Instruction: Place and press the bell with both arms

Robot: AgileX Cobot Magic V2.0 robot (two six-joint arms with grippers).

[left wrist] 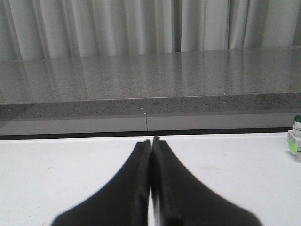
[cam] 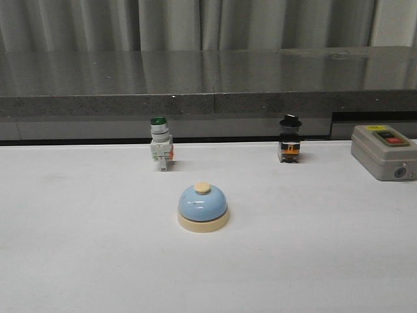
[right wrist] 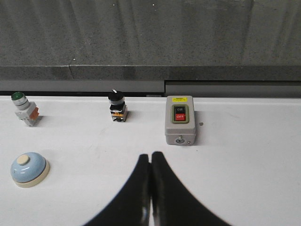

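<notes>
The light-blue bell (cam: 203,206) with its cream base and button stands upright on the white table, near the middle of the front view. The right wrist view also shows the bell (right wrist: 29,168), off to one side of my right gripper (right wrist: 150,154), which is shut with nothing in it. My left gripper (left wrist: 151,140) is shut too, empty, over bare table; the bell is out of its view. Neither arm shows in the front view.
A green-capped white switch (cam: 159,144) and a black-knobbed switch (cam: 290,139) stand behind the bell. A grey box with a red button (cam: 384,151) sits at the far right. A dark stone ledge (cam: 208,81) runs along the table's back edge.
</notes>
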